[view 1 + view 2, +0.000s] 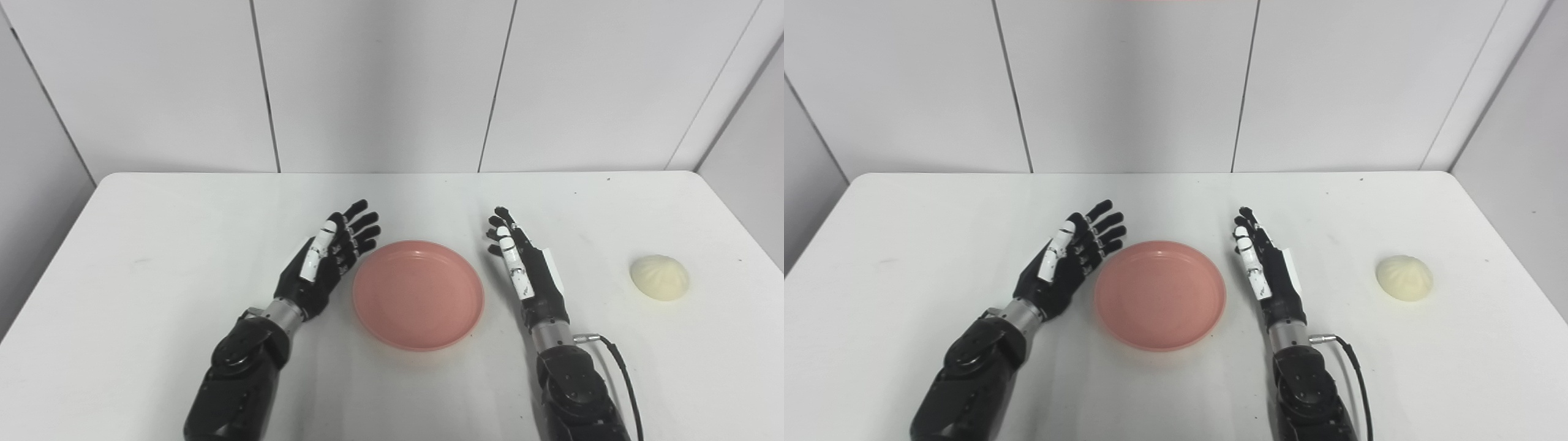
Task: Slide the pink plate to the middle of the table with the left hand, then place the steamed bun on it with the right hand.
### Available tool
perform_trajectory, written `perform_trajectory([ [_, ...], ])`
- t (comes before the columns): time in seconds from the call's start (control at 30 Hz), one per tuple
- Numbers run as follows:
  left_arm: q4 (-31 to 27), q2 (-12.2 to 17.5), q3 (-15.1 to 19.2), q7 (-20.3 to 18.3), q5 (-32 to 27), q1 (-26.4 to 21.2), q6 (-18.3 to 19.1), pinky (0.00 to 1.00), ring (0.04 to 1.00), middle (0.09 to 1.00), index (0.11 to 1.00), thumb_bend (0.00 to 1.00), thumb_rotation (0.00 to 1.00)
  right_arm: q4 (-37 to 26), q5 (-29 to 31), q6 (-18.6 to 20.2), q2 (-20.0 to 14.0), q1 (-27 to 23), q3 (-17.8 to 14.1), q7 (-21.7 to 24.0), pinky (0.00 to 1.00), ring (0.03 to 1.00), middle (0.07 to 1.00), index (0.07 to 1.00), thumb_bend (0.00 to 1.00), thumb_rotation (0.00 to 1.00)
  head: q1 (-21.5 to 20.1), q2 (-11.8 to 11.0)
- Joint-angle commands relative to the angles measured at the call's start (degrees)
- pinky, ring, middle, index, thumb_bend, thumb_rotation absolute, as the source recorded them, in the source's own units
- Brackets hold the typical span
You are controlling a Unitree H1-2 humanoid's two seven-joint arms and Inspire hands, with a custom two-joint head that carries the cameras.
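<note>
The pink plate (418, 294) lies empty on the white table (153, 245), near its middle. My left hand (329, 257) is open, fingers spread, right beside the plate's left rim; I cannot tell if it touches it. My right hand (523, 268) is open and empty, palm facing left, a short way off the plate's right rim. The pale steamed bun (659, 277) sits on the table far to the right, well apart from my right hand. It also shows in the right eye view (1404, 277).
The table's right edge (741, 226) runs well to the right of the bun. White wall panels (380, 86) stand behind the table's far edge. A black cable (625, 373) hangs from my right wrist.
</note>
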Motion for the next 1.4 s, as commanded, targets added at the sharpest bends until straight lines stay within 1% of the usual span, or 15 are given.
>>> perform_trajectory([
  [0.0,5.93,2.13,0.52,0.79,1.13,4.35,3.06,0.91,0.902,0.906,0.903,0.45,1.00,-5.09,-0.51,-0.43,-1.81,-2.07,-0.90,-0.53,0.80,0.836,0.878,0.891,0.36,1.00,-0.75,-0.08],
  [0.07,6.64,2.39,0.55,0.34,0.88,4.15,2.72,0.91,0.899,0.904,0.901,0.45,1.00,-7.52,-1.54,0.38,-2.54,-2.12,-1.24,-0.76,0.80,0.828,0.882,0.899,0.43,1.00,-2.10,-0.32],
  [0.17,7.83,2.75,0.75,-0.24,0.46,3.86,2.01,0.90,0.888,0.895,0.893,0.46,1.00,-11.51,-2.89,2.67,-3.41,-2.34,-2.07,-1.34,0.77,0.815,0.882,0.898,0.49,1.00,-3.25,-0.40],
  [0.33,9.88,3.44,1.37,-1.81,-0.15,3.36,0.96,0.89,0.879,0.888,0.888,0.45,1.00,-18.52,-8.46,7.03,-5.98,-2.32,-2.28,-1.44,0.69,0.799,0.894,0.921,0.49,0.99,-6.02,-0.73],
  [0.5,12.68,4.32,2.11,-3.59,-0.68,2.62,-0.45,0.88,0.875,0.884,0.883,0.47,0.98,-22.90,-17.99,9.38,-8.96,-2.56,-1.42,-1.87,0.63,0.769,0.892,0.933,0.54,0.89,-8.59,-1.18],
  [0.57,14.25,4.77,2.34,-4.24,-0.76,2.18,-1.43,0.87,0.870,0.880,0.879,0.48,0.98,-25.62,-22.41,12.53,-10.11,-2.40,-1.17,-0.78,0.63,0.765,0.890,0.937,0.59,0.86,-9.85,-1.35],
  [0.63,15.45,5.06,2.63,-4.35,-0.85,1.84,-1.94,0.86,0.862,0.871,0.871,0.49,0.96,-28.04,-25.43,15.38,-10.88,-2.25,-1.05,0.24,0.63,0.770,0.888,0.938,0.61,0.78,-10.67,-1.46],
  [0.7,16.50,5.34,2.87,-4.79,-1.02,1.52,-2.32,0.86,0.857,0.867,0.870,0.50,0.95,-29.95,-28.93,17.64,-11.77,-2.25,-0.86,1.07,0.58,0.741,0.867,0.930,0.67,0.71,-11.29,-1.51],
  [0.73,17.33,5.54,3.04,-5.17,-1.13,1.25,-2.71,0.86,0.857,0.867,0.870,0.50,0.95,-30.81,-30.88,18.75,-12.32,-2.24,-0.76,1.73,0.58,0.741,0.867,0.930,0.67,0.71,-11.61,-1.51],
  [0.8,18.78,5.87,3.36,-5.66,-1.25,0.73,-3.21,0.85,0.852,0.863,0.866,0.50,0.93,-32.36,-34.08,21.02,-13.56,-2.16,-0.70,3.48,0.54,0.719,0.839,0.917,0.71,0.64,-12.04,-1.55],
  [0.87,19.84,6.10,3.74,-6.10,-1.50,0.32,-3.39,0.84,0.845,0.859,0.859,0.50,0.92,-33.76,-36.75,23.35,-14.58,-2.07,-0.89,5.29,0.54,0.706,0.833,0.904,0.75,0.51,-12.93,-1.58],
  [1.0,22.01,6.58,4.27,-7.30,-1.78,-0.35,-4.78,0.85,0.850,0.863,0.862,0.51,0.91,-35.73,-41.84,27.82,-16.43,-1.91,-1.37,9.13,0.53,0.696,0.840,0.888,0.78,0.47,-14.24,-1.61],
  [1.07,22.93,6.88,4.41,-7.53,-1.75,-0.61,-5.34,0.84,0.846,0.861,0.860,0.51,0.90,-36.51,-45.47,30.11,-16.92,-1.91,-2.38,12.03,0.57,0.713,0.820,0.867,0.81,0.44,-14.81,-1.59],
  [1.23,25.18,7.73,4.79,-8.89,-2.09,-1.26,-6.41,0.83,0.838,0.856,0.854,0.52,0.90,-37.81,-52.21,30.84,-15.03,-2.07,-7.13,19.16,0.60,0.776,0.841,0.857,0.82,0.43,-17.02,-1.51],
  [1.37,27.44,8.25,5.14,-9.71,-2.17,-2.03,-7.30,0.82,0.829,0.849,0.848,0.52,0.89,-37.33,-54.41,30.85,-15.27,-1.75,-9.83,21.87,0.63,0.781,0.843,0.838,0.81,0.42,-17.75,-1.42],
])
